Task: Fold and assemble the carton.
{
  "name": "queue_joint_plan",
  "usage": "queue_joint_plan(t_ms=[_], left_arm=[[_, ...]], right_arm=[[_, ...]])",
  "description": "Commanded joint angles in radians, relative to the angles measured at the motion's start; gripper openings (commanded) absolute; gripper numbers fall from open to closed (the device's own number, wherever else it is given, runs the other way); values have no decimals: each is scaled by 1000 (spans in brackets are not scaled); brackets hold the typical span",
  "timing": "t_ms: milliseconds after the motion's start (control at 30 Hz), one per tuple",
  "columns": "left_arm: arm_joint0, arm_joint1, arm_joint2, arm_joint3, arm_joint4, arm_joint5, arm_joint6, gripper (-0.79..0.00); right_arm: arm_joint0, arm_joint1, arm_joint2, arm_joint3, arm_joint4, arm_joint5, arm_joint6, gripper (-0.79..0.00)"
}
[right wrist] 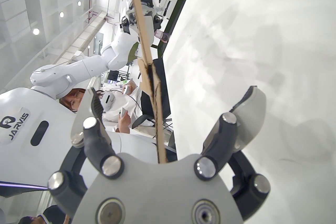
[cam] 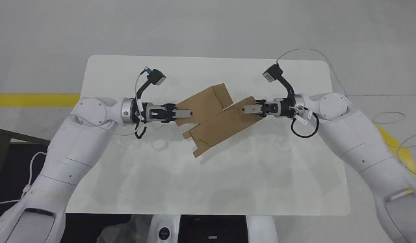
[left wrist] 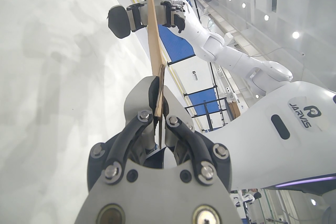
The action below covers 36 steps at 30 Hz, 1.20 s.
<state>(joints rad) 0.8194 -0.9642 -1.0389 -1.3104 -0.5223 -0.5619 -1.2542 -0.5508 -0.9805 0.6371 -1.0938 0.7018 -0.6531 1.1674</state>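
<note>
The carton (cam: 211,116) is a flat brown sheet of cardboard. It hangs between the two arms, lifted well clear of the white counter (cam: 273,178). Nearest in the left wrist view, the left fingers (left wrist: 136,96) are pressed together on one end of the sheet and pinch its edge. The cardboard at this place shows two layers lying one on the other. From the pinch the sheet runs away edge-on, with a slight bend partway along. At its far end the right fingers (right wrist: 249,104) stand spread, one on each side of the cardboard (one between the sheet and the counter, the other on the open side). As far as I can see, neither of them presses on it. So I think the left pinch alone carries the sheet.

I judge that the task is near its beginning. The carton is off the counter and its free end sits between the spread fingers, but no wall stands, no flap is folded, and there is no box shape. What is left, in my judgement: the right fingers must close on their end, the flat body must be opened into a tube, and the flaps must be folded and tucked.
</note>
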Motion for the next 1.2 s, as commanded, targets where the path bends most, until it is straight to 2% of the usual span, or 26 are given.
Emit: queue_joint_plan(t_ms=[0,433,467,500,533,600,900,1100,1167], left_arm=[[0,-1,0,0,1,-2,-1,-785],[2,-6,-4,4,7,2,-1,-785],[3,-6,-5,3,8,2,-1,-785],[3,-6,-6,3,8,3,-1,-785],[4,-6,-7,3,10,3,0,-785],[6,-6,-10,2,13,4,1,-785],[16,-5,-22,-5,19,11,0,-785],[21,-5,-28,-4,20,11,-4,-785],[21,-5,-30,-3,20,13,-6,-785]], right_arm=[[-4,2,-1,-13,8,1,1,0],[-8,19,-10,-62,6,3,3,0],[-7,21,-12,-64,4,3,3,-68],[-7,22,-15,-66,1,3,3,-222],[-7,24,-17,-69,-1,2,2,-323],[-7,27,-22,-75,-6,1,1,-416],[-2,43,-48,-101,-9,-3,-3,-600],[5,51,-68,-108,-5,-12,-12,-785],[8,53,-75,-108,-2,-15,-15,-785]])
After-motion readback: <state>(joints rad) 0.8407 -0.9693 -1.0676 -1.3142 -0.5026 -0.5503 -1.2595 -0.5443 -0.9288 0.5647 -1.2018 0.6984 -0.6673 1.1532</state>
